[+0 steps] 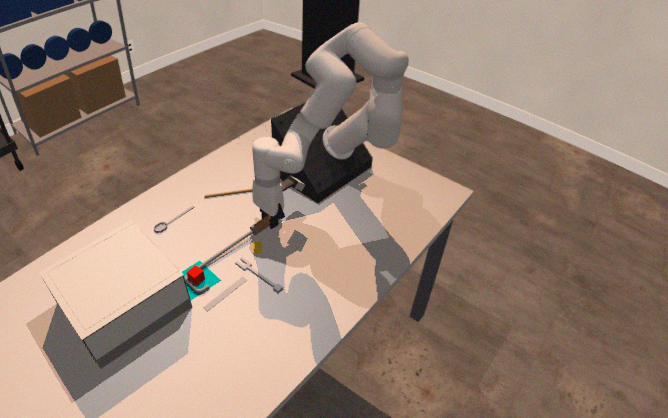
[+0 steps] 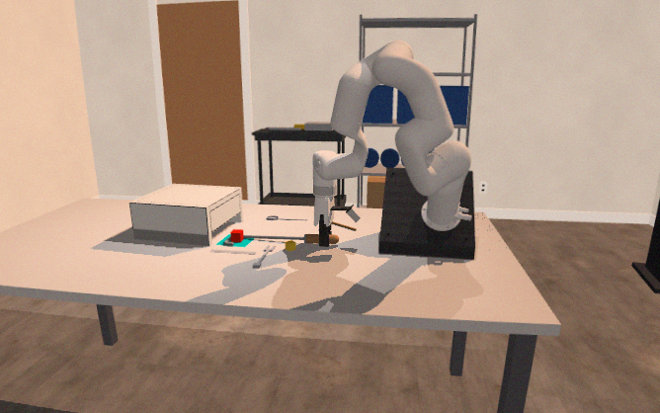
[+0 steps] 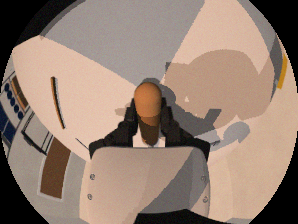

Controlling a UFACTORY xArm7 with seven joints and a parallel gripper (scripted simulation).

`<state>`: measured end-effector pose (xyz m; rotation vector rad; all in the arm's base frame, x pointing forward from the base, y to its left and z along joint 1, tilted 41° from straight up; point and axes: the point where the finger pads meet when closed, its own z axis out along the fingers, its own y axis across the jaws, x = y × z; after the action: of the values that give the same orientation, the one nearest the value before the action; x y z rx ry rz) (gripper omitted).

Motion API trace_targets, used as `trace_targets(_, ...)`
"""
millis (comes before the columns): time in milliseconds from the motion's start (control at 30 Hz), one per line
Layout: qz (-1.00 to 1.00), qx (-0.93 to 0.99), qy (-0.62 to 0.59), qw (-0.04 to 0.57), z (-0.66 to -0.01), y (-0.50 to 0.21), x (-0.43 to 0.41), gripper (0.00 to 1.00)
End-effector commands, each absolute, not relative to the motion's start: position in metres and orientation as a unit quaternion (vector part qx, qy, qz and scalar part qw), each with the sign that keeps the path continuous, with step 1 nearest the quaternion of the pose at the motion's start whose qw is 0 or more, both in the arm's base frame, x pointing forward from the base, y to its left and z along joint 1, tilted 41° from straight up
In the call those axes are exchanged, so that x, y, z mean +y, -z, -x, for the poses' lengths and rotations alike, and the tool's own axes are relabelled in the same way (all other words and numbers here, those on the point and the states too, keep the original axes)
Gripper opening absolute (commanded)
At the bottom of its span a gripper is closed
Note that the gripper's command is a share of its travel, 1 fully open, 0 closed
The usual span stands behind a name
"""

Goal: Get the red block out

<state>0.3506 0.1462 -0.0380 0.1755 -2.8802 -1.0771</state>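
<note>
- The gripper (image 1: 265,220) is clamped on the wooden handle (image 2: 322,239) of a hooked rod (image 1: 225,249).
- The red block (image 1: 196,275) sits on the teal square (image 1: 210,281), cupped by the hook, beside the cabinet (image 1: 112,280).

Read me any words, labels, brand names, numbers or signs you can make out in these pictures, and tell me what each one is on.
None can be read in any view.
Cabinet: plain faces, no label.
Red block and teal square: unmarked.
Brown boxes and blue bins on the shelves: no print visible.
Arm and its black base: no brand mark shows.
</note>
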Motion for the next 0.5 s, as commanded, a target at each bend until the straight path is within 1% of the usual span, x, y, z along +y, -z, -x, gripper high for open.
trace_targets(0,-0.056,-0.935,0.349,0.029,-0.3521,0.0377,0.1450,0.00)
trace_targets(467,-0.057,-0.935,0.349,0.029,-0.3597,0.0437,0.1392,0.00)
